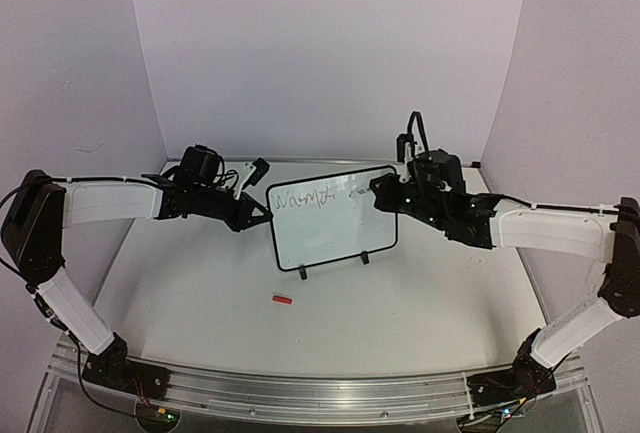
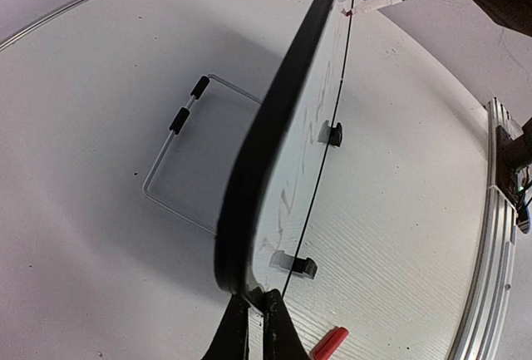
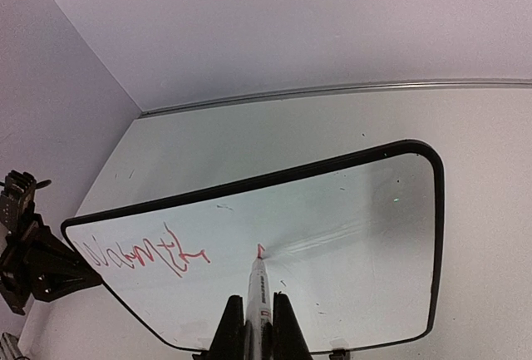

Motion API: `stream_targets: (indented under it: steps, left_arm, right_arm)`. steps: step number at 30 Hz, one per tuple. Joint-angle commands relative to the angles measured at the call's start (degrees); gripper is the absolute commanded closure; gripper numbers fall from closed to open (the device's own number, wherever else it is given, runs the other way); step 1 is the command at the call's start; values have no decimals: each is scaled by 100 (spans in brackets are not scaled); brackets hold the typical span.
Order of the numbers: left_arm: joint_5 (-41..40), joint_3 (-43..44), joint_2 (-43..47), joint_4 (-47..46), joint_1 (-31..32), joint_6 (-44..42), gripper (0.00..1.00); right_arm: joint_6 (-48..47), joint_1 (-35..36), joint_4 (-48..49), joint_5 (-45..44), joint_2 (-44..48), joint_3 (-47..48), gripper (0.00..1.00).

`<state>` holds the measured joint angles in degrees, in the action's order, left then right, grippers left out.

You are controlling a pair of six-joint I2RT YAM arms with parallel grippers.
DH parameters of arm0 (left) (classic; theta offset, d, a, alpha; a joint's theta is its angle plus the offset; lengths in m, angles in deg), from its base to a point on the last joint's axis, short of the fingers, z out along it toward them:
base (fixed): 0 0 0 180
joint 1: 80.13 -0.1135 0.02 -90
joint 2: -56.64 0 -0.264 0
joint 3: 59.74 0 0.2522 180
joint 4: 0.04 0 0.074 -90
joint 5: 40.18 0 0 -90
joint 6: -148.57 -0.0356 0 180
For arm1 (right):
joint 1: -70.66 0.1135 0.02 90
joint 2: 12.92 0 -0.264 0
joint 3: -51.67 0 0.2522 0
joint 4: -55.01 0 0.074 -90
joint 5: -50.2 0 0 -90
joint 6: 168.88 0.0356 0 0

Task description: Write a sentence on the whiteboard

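Observation:
The whiteboard (image 1: 335,228) stands upright on its two black clip feet at mid-table. One line of thin scrawl (image 1: 303,198) runs along its upper left; it looks red in the right wrist view (image 3: 145,252). No lower line shows. My left gripper (image 1: 262,211) is shut on the board's left edge, and the left wrist view shows the board edgewise (image 2: 274,119) between my fingers (image 2: 284,331). My right gripper (image 3: 253,306) is shut on a white marker (image 3: 258,285). The marker's red tip touches the board just right of the scrawl.
A red marker cap (image 1: 282,300) lies on the table in front of the board, and it also shows in the left wrist view (image 2: 330,343). A wire stand (image 2: 179,156) sits behind the board. Walls enclose the back and sides. A metal rail (image 1: 320,393) runs along the near edge.

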<state>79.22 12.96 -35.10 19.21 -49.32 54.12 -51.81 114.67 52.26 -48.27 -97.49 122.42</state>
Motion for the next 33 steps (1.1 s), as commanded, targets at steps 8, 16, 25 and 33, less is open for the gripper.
stream_targets:
  steps: [8, 16, 25, 33]
  left_arm:
    - [-425, 119, -126, 300, 1, -274, 100]
    - [-431, 129, -150, 303, 8, -273, 100]
    - [-410, 146, -183, 302, 5, -278, 100]
    - [-414, 146, -199, 303, 1, -283, 100]
  right_arm:
    - [36, -33, 100, -53, 463, 141, 100]
    - [-2, -33, 85, -189, 302, 181, 100]
    - [-37, -33, 103, -251, 178, 251, 100]
    - [-69, -33, 168, -253, 70, 307, 100]
